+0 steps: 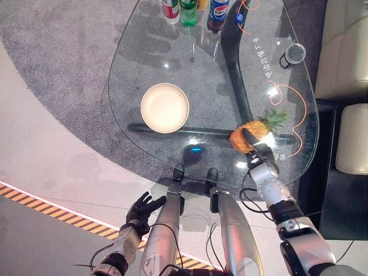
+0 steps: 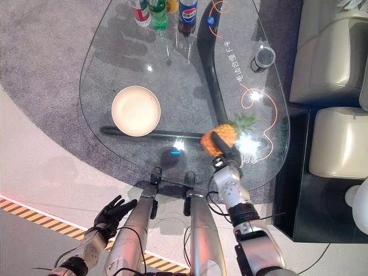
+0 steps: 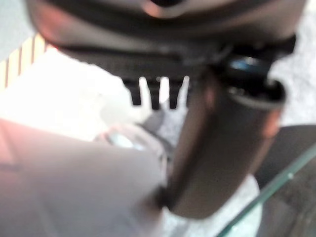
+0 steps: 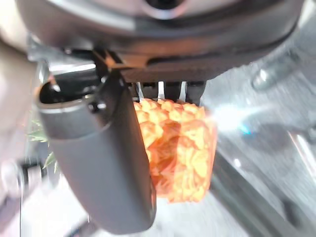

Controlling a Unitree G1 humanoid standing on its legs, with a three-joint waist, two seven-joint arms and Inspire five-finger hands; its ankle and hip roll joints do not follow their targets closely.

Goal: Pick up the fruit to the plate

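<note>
A: Where is the fruit sitting right now?

B: The pineapple (image 1: 251,133) is lying on its side on the glass tabletop (image 1: 144,63), toward the robot's right and near the close edge, with its green crown pointing to the right and slightly away from the robot.

A: Is a hand on it?

B: Yes, the right hand (image 1: 257,150) is reaching in from the near side. In the right wrist view the fingers (image 4: 168,91) are lying against one side of the orange body and the thumb (image 4: 101,163) is closing along the other, so the hand is gripping the pineapple. I cannot tell whether the fruit is resting on the glass or being held just above it.

A: And the plate?

B: The plate (image 1: 165,107), round and cream, is sitting on the tabletop to the robot's left of the pineapple, well apart from it, with nothing on it.

A: What is the other hand doing?

B: The left hand (image 1: 144,209) is hanging low over the floor beside the striped line (image 1: 52,213), its fingers (image 1: 155,200) spreading out loosely and holding nothing.

A: Anything else on the glass?

B: Several bottles (image 1: 188,10) are standing together at the far edge, and a dark can (image 1: 292,56) is standing at the far right.
</note>
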